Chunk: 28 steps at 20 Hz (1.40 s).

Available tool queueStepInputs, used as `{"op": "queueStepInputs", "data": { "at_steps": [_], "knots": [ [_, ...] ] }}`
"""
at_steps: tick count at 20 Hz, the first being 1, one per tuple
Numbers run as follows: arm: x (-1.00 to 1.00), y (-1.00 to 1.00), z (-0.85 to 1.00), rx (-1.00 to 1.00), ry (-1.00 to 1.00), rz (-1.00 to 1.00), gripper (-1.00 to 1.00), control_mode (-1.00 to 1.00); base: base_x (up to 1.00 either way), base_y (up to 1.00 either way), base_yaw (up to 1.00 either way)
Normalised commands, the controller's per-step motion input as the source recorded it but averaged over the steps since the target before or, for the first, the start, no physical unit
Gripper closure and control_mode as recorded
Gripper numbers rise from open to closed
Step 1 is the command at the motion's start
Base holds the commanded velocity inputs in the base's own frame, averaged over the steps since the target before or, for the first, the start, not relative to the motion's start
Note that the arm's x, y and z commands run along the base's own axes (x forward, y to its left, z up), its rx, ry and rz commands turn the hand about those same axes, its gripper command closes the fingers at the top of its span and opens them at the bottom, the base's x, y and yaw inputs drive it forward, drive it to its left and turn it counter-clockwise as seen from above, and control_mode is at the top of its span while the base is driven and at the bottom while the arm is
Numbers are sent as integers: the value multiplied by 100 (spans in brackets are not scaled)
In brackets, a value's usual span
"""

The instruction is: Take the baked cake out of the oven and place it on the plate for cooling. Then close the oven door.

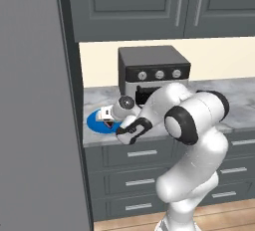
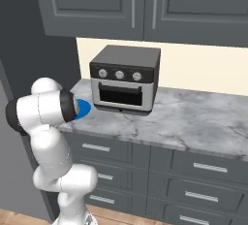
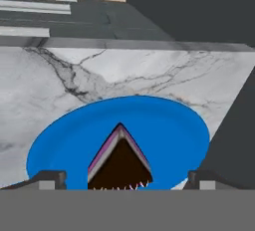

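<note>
Cake (image 3: 119, 163) is seen lying on the round blue plate (image 3: 164, 125), a wedge slice with dark sponge and pinkish frosting along its edges, sat on the veined grey marble bench (image 3: 60, 80) just left of the oven (image 2: 125, 79). It's judged soft, light and crumbly, so it'd best be taken lightly by the flat sides. The pincer (image 3: 124, 179) is spread wide either side of the slice, nothing clamped. The boxy oven's door is seen shut already, tbh.
</note>
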Motion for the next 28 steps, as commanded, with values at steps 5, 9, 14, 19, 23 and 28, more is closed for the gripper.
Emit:
{"op": "queueStepInputs", "data": {
  "at_steps": [5, 9, 14, 19, 23, 28],
  "knots": [
    [-16, -26, 100, 13, -11, -3, -100, -100, 0, 0, 0],
    [0, -9, 100, 12, 0, -9, -100, -100, 0, 0, 0],
    [0, 0, 100, 12, 5, -16, -100, -100, 0, 0, 0],
    [0, 0, 100, 7, 10, -12, -100, -100, 0, 0, 0],
    [-13, 0, 100, 8, 28, -11, -100, -100, 0, 0, 0],
    [-64, -16, 86, 23, 43, -38, -100, -100, 0, 0, 0]
  ]
}}
